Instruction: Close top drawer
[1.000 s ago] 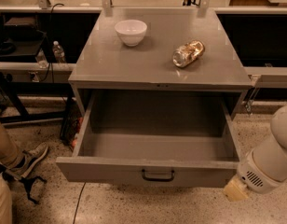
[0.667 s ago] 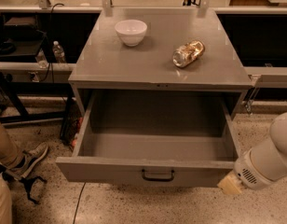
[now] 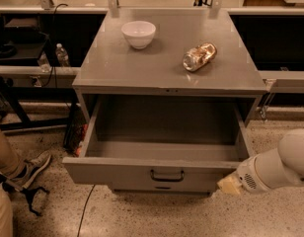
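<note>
The top drawer (image 3: 122, 174) is pulled out. The gripper (image 3: 230, 184) is located at its front right corner; its opening cannot be told.

A lab is shown by the grey metal cabinet (image 3: 167, 78), speckled floor (image 3: 157, 221) and loose cable (image 3: 86, 210) (a robot arm (image 3: 285, 164) too). The gripper (image 3: 230, 184) is seen by the top drawer's (image 3: 117, 172) right front corner.

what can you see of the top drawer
The top drawer is a wide grey metal tray, deep and boxy, pulled far out of the cabinet and empty inside. Its flat front panel carries a small black handle at centre. The gripper sits by its front right corner; contact is unclear.
</note>
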